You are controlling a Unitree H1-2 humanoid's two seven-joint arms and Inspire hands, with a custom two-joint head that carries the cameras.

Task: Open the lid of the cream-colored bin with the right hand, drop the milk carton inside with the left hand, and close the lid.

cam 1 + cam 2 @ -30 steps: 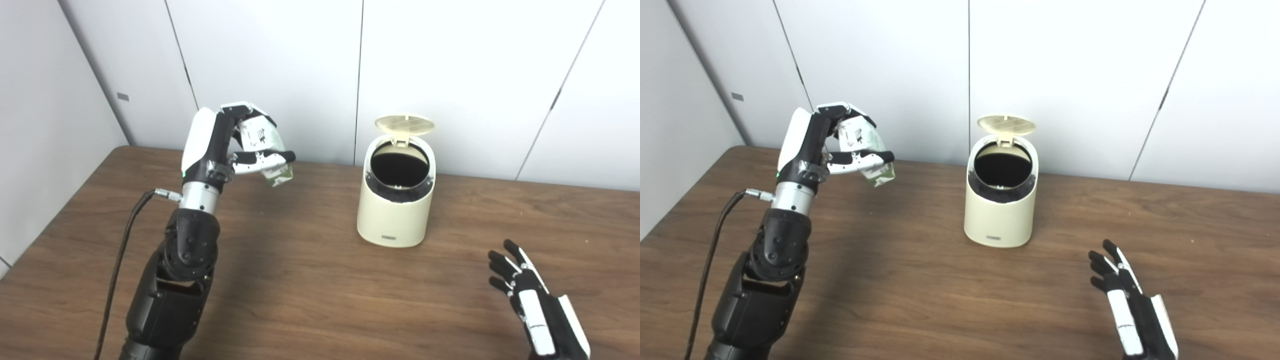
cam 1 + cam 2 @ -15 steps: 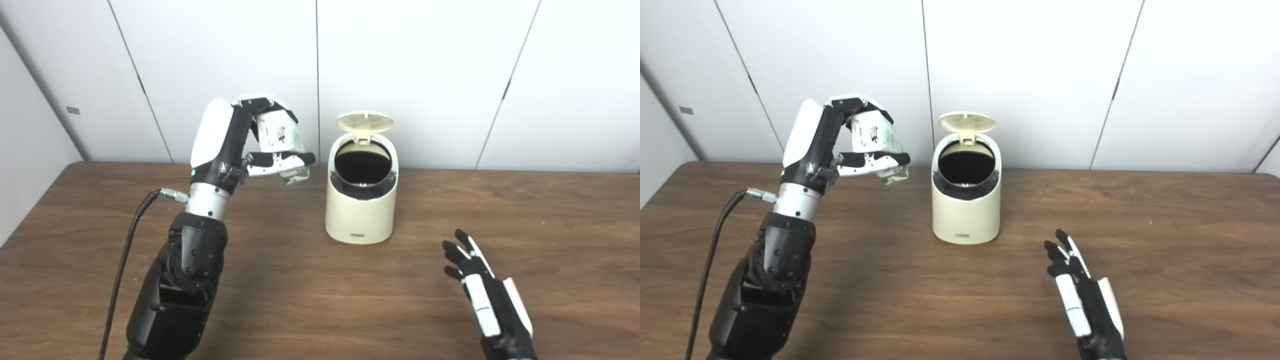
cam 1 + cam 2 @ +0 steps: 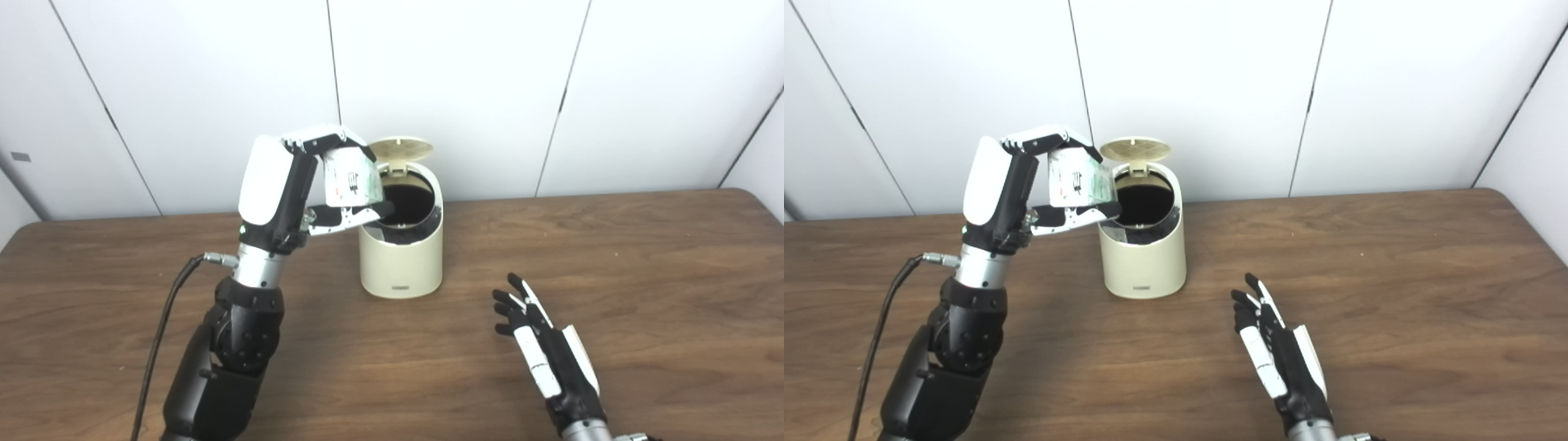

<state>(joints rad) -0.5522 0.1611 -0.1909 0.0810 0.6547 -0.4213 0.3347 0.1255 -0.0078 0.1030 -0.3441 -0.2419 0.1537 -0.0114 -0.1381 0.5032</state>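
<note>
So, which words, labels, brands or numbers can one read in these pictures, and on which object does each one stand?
No text can be read for certain.
Milk carton, held in the left hand: dark print on its white face, too blurred to read.
Cream-colored bin: a small dark label low on its front, too small to read.
Lid, standing open: only a moulded grid, no writing.
Right hand, table, wall: no text visible.

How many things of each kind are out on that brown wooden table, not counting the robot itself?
Cream-colored plastic bins, lid up: 1
White and green milk cartons, held in the left hand above the table: 1
Total: 2
</note>
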